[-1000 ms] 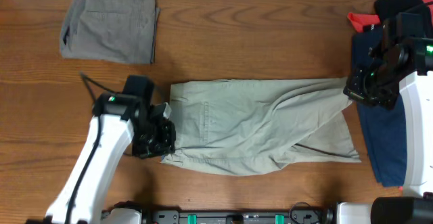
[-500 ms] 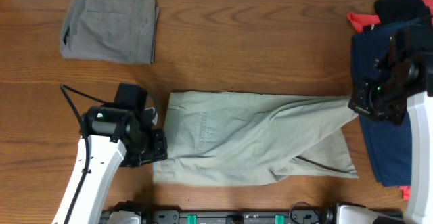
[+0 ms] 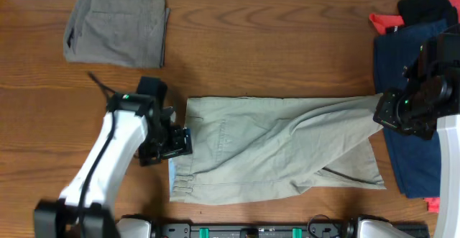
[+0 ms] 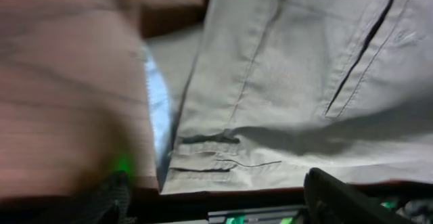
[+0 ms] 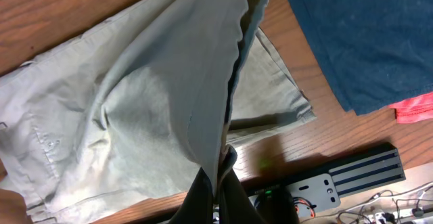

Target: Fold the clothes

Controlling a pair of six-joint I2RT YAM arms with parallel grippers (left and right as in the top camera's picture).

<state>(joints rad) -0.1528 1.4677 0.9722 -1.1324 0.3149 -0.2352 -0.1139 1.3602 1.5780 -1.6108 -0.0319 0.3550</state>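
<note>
**Khaki shorts lying stretched across the worktop, one leg pinched at the right**

The khaki shorts [image 3: 273,148] are lying spread near the front edge of the worktop [image 3: 287,44], roughly midway between its left and right edges. Their waistband [image 3: 180,159] is pointing towards the left edge and the legs are pointing right. A strip of pale blue lining [image 4: 157,109] is showing at the waistband.

The left end effector [image 3: 176,143] is hovering at the waistband end, just beside the cloth. In the left wrist view its fingers [image 4: 111,193] are standing wide apart with the waistband lying beneath them, and they are gripping nothing.

The right end effector [image 3: 384,112] is sitting closed on the far leg of the khaki shorts, near the right edge. The right wrist view is showing the fabric gathering into folds and running down into the closed fingertips [image 5: 220,183]. That leg is pulling taut and rising off the wood, while the other leg is lying flat towards the front edge.

The grey shorts [image 3: 118,26] are lying folded at the back left corner. The navy shorts [image 3: 402,58] are lying along the right edge, partly under the right arm, with a red cloth [image 3: 384,22] and a black cloth [image 3: 424,4] at the back right corner.
</note>
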